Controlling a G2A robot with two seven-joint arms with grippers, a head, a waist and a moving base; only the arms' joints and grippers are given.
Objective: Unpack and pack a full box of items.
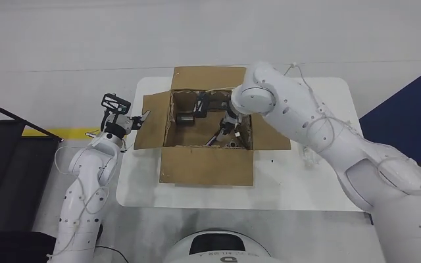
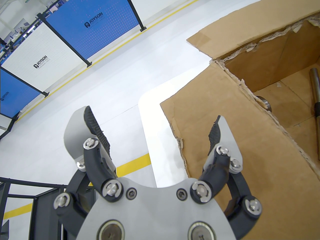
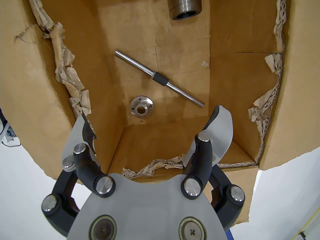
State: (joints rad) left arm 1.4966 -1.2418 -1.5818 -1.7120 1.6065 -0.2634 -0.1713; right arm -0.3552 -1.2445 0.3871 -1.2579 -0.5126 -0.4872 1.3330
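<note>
top view: open cardboard box (image 1: 207, 167) sits on the white table (image 1: 316, 191), flaps folded outward so the cavity is reachable from above. left gripper (image 1: 135, 121) hangs off the box's 9 o'clock side, outside the flap, probably parked there to leave the opening free. right gripper (image 1: 227, 128) is down inside the opening toward 4 o'clock of the cavity; a dark metal cylinder (image 1: 185, 119) lies near the 9 o'clock wall. left wrist view: jaws spread wide and empty, nothing between the pads; the box flap is just beside one finger, and past the torn rim a steel rod (image 2: 315, 88) and the metal cylinder lie on the box floor, well apart from these jaws. right wrist view: jaws also wide, holding nothing, aimed straight down into the box, apparently to line up a pick. the flange lies flat on the floor ahead of the jaws, roughly within their span, the rod lies diagonally just beyond it with a dark sleeve at mid-length, and the cylinder rests farther off by the far wall. judgement: unpacking is in hand; flange or rod is the likely next pick, and neither is touched yet.
</note>
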